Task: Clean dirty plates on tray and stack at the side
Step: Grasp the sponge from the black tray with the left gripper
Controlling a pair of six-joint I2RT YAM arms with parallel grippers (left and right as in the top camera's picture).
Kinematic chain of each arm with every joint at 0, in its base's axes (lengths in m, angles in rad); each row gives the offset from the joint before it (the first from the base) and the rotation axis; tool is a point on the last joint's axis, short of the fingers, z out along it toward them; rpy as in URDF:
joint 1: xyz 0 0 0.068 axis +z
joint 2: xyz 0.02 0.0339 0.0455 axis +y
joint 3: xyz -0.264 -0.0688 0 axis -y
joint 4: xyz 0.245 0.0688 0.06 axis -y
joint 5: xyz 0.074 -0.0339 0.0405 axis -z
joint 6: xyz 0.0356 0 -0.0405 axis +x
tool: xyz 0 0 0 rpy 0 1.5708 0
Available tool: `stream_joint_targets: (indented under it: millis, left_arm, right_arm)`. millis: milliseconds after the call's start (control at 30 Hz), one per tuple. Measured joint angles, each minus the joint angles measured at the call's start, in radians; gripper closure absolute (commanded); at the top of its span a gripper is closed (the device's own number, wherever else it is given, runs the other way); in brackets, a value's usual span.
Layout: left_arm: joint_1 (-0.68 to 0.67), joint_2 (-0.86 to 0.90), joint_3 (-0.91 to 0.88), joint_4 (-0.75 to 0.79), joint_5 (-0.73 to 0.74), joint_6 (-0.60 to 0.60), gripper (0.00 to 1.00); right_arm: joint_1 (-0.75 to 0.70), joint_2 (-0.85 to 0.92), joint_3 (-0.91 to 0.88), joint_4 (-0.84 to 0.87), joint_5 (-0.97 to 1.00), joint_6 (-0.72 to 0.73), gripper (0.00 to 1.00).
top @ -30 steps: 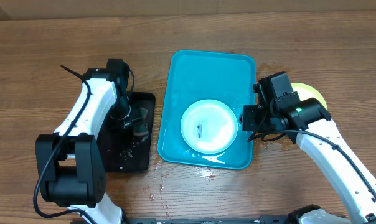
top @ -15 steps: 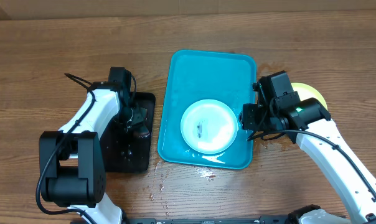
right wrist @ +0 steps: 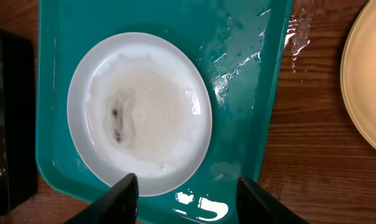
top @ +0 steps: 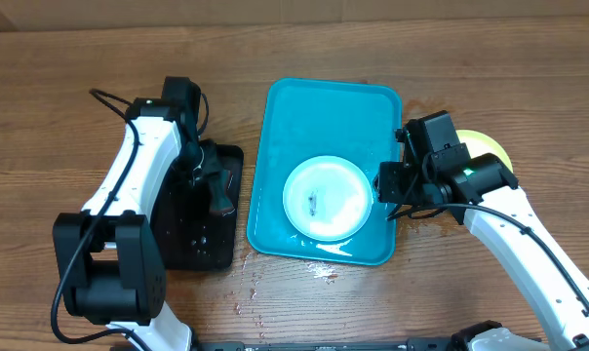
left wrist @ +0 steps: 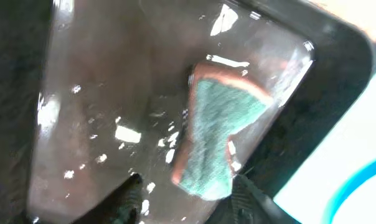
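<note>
A pale blue-white plate [top: 326, 198] with a dark smear at its centre lies in the near half of the turquoise tray [top: 324, 107]. In the right wrist view this plate [right wrist: 141, 112] sits just ahead of my open right gripper [right wrist: 191, 202], which hovers over the tray [right wrist: 250, 37] rim with nothing in it. A pale yellow-green plate [top: 490, 148] rests on the table to the right, half hidden by the right arm. My left gripper [left wrist: 188, 202] is open over a green sponge [left wrist: 216, 140]. The sponge's near end lies between the fingers, close to the right one.
The sponge lies in a wet black tray [top: 192, 244] left of the turquoise tray. Water is spilled on the wood [top: 319, 271] in front of the turquoise tray and beside its right rim [right wrist: 297, 31]. The yellow-green plate [right wrist: 368, 81] lies on bare wood.
The left arm has moved a little toward the far side over the black tray, its gripper staying above the sponge. The right arm and the plates have not moved.
</note>
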Motion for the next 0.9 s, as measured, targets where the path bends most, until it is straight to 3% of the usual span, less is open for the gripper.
stream_joint_targets:
  millis: [100,133,167,200,233,400,600,700,833,900]
  left_arm:
    - [-0.032,0.0,-0.052,0.1,-0.004,0.0,0.57]
    - [-0.044,-0.002,-0.084,0.143,-0.006,0.001,0.64]
    - [-0.055,-0.002,-0.117,0.178,-0.006,0.002,0.83]
    - [-0.069,-0.002,-0.169,0.217,-0.006,0.002,0.94]
    - [-0.074,-0.002,-0.199,0.239,-0.007,0.0,0.96]
    - [-0.079,-0.002,-0.246,0.252,-0.024,0.001,0.96]
    - [-0.069,-0.003,-0.176,0.051,-0.045,0.001,0.96]
    - [-0.055,-0.008,-0.081,-0.029,-0.052,0.001,0.96]
    - [-0.047,-0.069,0.078,-0.106,-0.059,0.002,0.96]
    - [-0.047,-0.108,0.152,-0.141,-0.06,0.005,0.96]
  right_arm:
    - [0.0,0.0,0.0,0.007,0.0,0.0,0.48]
    - [0.0,0.0,0.0,0.011,0.001,0.0,0.48]
    - [0.0,0.001,0.0,0.015,0.001,0.0,0.48]
    - [0.0,0.005,0.0,0.022,0.0,0.0,0.49]
    - [0.0,0.01,0.0,0.027,0.0,0.0,0.49]
    - [0.0,0.063,0.0,0.064,0.0,0.0,0.49]
    - [0.0,0.159,-0.001,0.098,0.0,0.0,0.49]
    - [0.0,0.211,-0.002,0.122,0.001,0.004,0.7]
    - [0.0,0.293,-0.014,0.176,0.001,0.0,0.72]
    - [0.0,0.342,-0.021,0.194,0.002,0.0,0.77]
